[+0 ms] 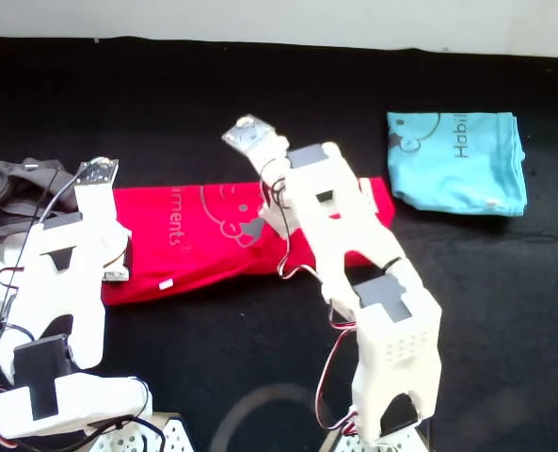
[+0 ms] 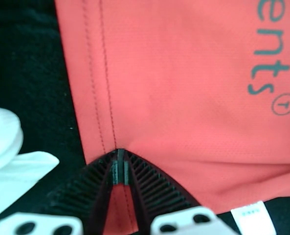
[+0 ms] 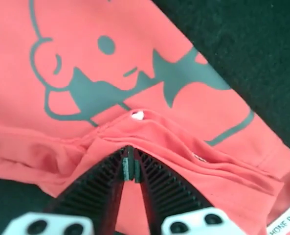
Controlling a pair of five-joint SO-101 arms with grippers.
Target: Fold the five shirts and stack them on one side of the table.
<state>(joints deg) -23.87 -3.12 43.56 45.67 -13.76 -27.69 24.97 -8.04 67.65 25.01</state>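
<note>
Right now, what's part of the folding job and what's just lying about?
Job: red shirt, pinched by left gripper and right gripper; folded blue shirt; grey shirt.
Lying about: black table cover, arm cables.

We find a line of dark lettering [image 2: 267, 54] across the red shirt [image 1: 213, 235], ending in a small circled letter [image 2: 283, 104] that looks like a trademark sign. The blue shirt [image 1: 457, 160] carries a short word [image 1: 459, 137] running up its front. A white tag [image 2: 250, 215] at the red shirt's hem bears fine print, too small to read.
</note>
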